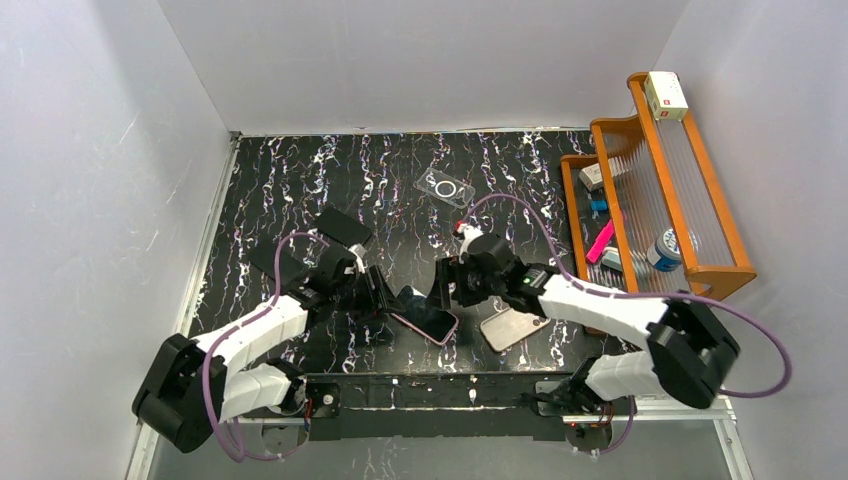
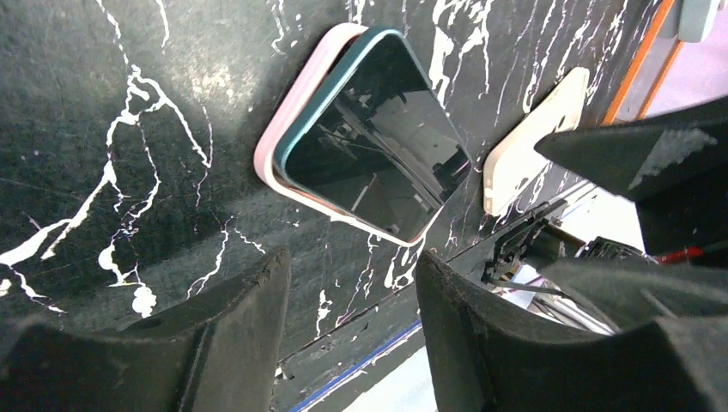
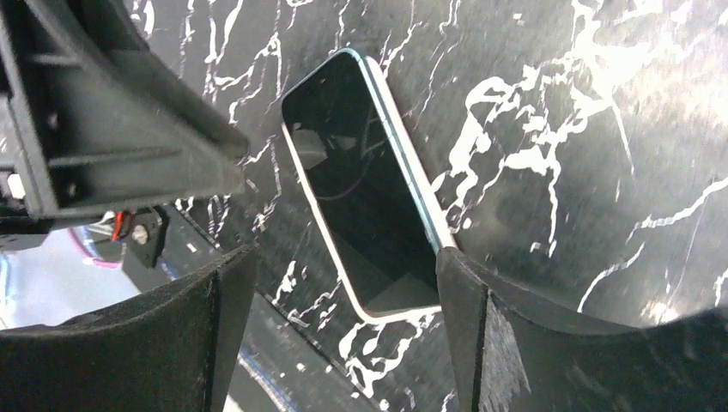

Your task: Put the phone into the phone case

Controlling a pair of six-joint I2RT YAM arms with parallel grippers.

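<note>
Two tools flank the phone (image 2: 378,146), which lies flat on the counter (image 2: 103,103) just ahead of each and between them. Its teal edge sits slightly askew in the pink phone case (image 2: 270,142) (one side looks proud of the lip, though I cannot be sure). The left tool (image 2: 352,275) and the right tool (image 3: 339,257) both stand open, holding nothing; to seat the phone well, I judge one should steady the case rim while the other presses squarely on the raised side.

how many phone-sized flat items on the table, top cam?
6: clear case far centre; two black slabs at left; phone atop pink case near centre; beige slab right of it. More may be hidden.
</note>
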